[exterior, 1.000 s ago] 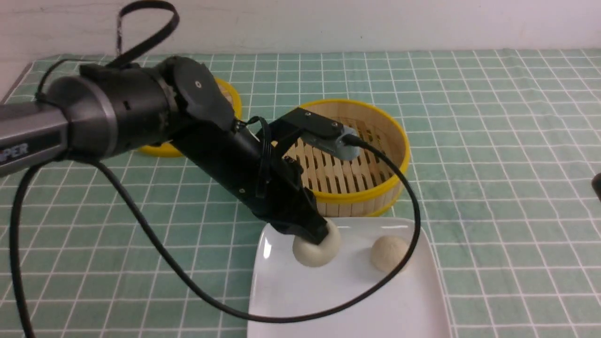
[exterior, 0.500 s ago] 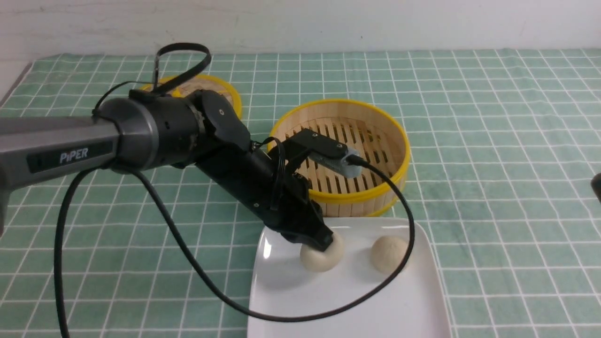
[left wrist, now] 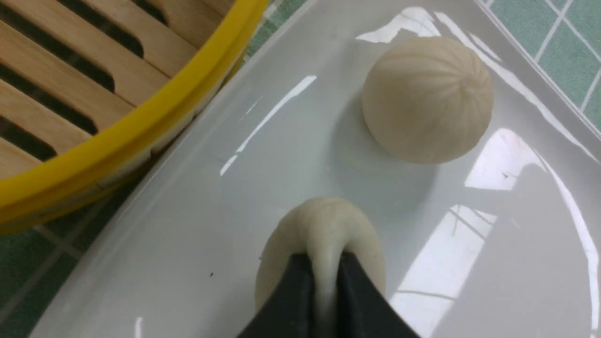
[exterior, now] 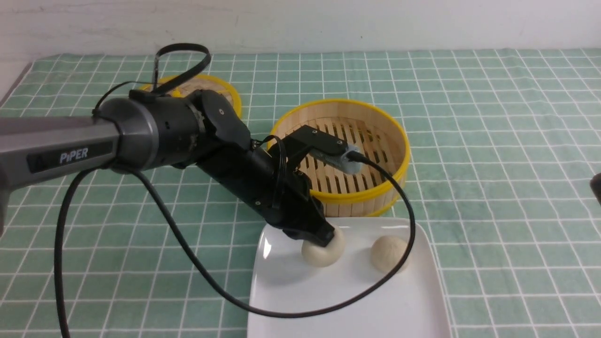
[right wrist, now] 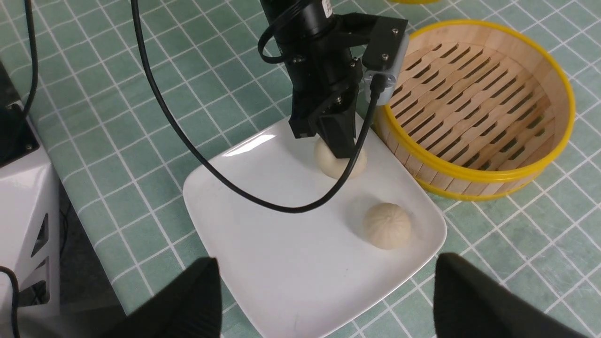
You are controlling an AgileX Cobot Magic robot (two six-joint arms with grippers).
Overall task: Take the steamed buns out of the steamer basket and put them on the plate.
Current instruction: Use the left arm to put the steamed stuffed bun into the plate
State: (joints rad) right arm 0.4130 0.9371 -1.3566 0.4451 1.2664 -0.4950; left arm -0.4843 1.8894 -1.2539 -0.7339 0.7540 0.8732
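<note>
My left gripper point(exterior: 321, 234) is shut on a cream-white steamed bun point(exterior: 324, 252), pinching its top, with the bun down at the far left part of the white plate point(exterior: 347, 300). The left wrist view shows the fingers point(left wrist: 300, 291) squeezing that bun point(left wrist: 324, 225). The second bun point(exterior: 389, 253) lies free on the plate to its right, also in the right wrist view point(right wrist: 388, 225). The bamboo steamer basket point(exterior: 347, 193) stands just behind the plate with no buns in it. My right gripper point(right wrist: 326, 260) is open and empty, well off to the right of the plate.
The flat yellow-rimmed lid point(exterior: 233, 101) lies at the back left, mostly hidden by my left arm. A black cable point(exterior: 188, 263) loops from the left wrist across the plate's front. A white box point(right wrist: 23, 188) stands off the table edge. Green checked cloth covers the table.
My left arm came lower and carried the held bun slightly right over the plate. In the last half second it has hardly moved. The free bun and right gripper stayed still.
</note>
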